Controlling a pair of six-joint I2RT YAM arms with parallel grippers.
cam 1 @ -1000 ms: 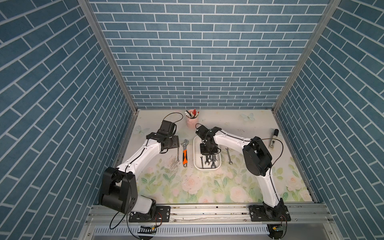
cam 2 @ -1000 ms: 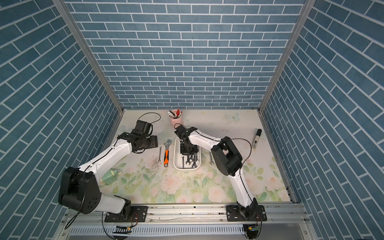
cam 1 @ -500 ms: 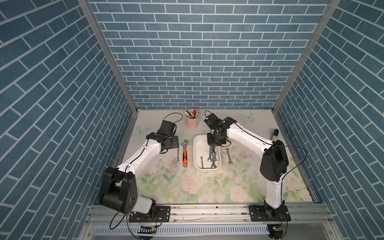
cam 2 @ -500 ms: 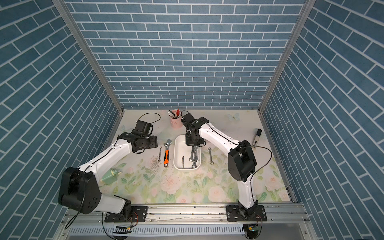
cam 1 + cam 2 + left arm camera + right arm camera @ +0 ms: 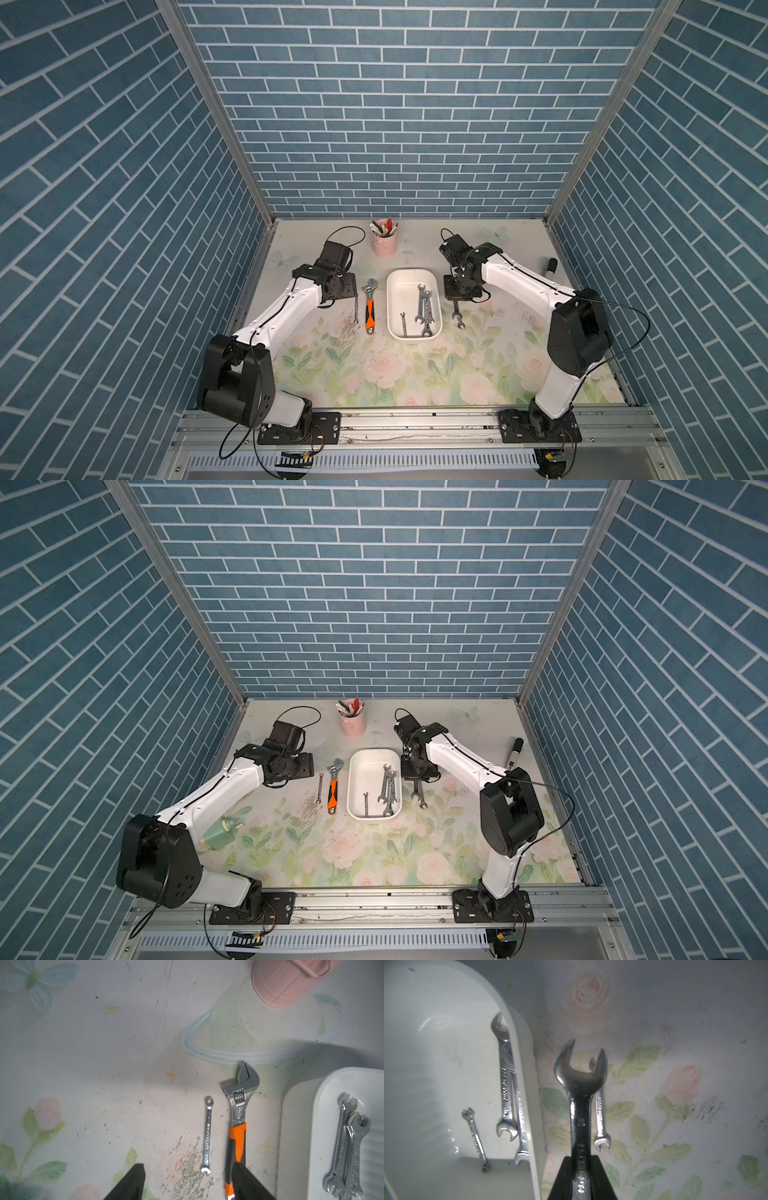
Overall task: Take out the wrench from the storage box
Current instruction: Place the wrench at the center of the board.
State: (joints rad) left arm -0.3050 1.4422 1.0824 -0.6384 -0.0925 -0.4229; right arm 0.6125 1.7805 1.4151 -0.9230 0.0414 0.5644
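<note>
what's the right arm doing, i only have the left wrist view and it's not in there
Observer: The right tool is shut on an open-end wrench, holding it outside the storage box, over the floral mat.
Operator: ok is anything lying under it
Observer: Yes, a smaller open-end wrench lies on the mat beside the box, partly behind the held one in the right wrist view.
Operator: my view cuts off the box, what else is in it besides the overlapping wrenches
Observer: A small combination wrench lies alone on the box floor, apart from the overlapping ones.
</note>
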